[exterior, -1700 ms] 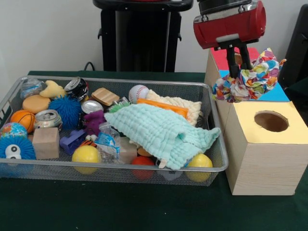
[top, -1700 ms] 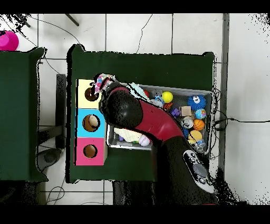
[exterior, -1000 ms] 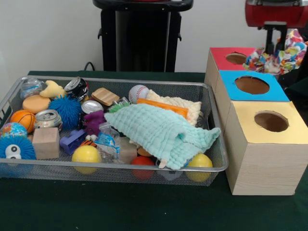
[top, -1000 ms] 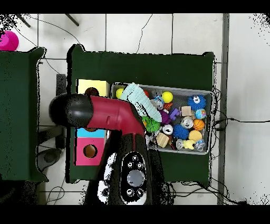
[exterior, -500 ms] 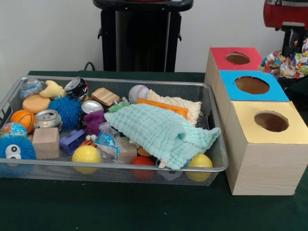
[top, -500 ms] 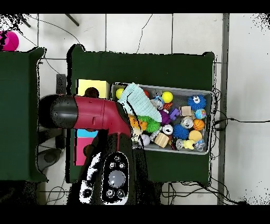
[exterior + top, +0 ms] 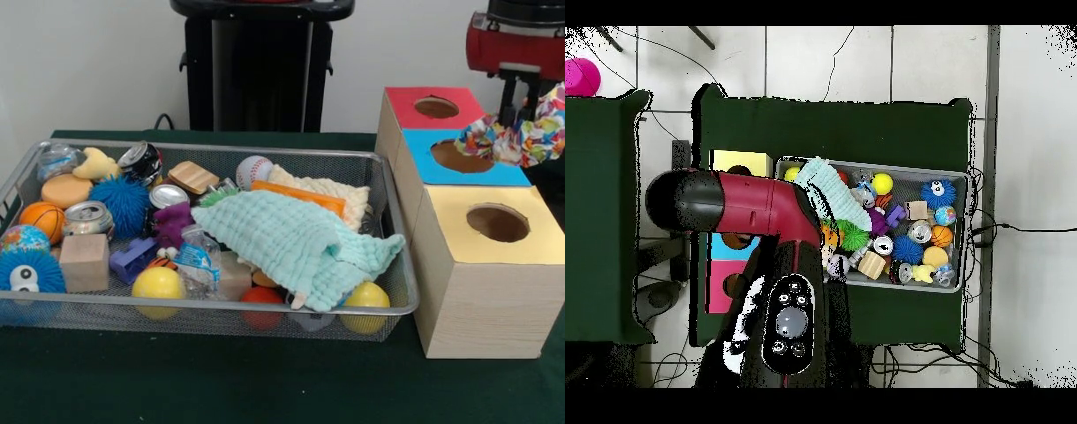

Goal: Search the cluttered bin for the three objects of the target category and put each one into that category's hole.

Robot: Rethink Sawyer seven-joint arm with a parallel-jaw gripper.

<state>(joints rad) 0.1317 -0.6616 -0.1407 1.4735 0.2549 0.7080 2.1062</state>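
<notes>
My gripper (image 7: 520,103) is at the top right of the front view, beyond the right side of the blue-topped box (image 7: 461,157). It is shut on a many-coloured cloth (image 7: 508,140) that hangs beside that box's hole. The hole (image 7: 497,223) in the yellow top of the largest wooden box (image 7: 481,296) is open and nearer the camera than the cloth. The wire mesh bin (image 7: 221,305) lies to the left, with a mint cloth (image 7: 291,240) and a cream cloth (image 7: 340,193) in it. In the overhead view the red arm (image 7: 735,205) hides the gripper and most of the boxes.
A red-topped box (image 7: 433,108) stands behind the blue one. The bin holds balls, cans, wooden blocks, spiky blue toys and a crushed bottle. The robot's black pedestal (image 7: 256,66) stands behind the bin. The yellow box top (image 7: 743,160) and the bin (image 7: 965,230) show overhead.
The gripper with the many-coloured cloth swung from above the boxes out to the right, and has now come back a little to the left and lower, towards the blue-topped box.
</notes>
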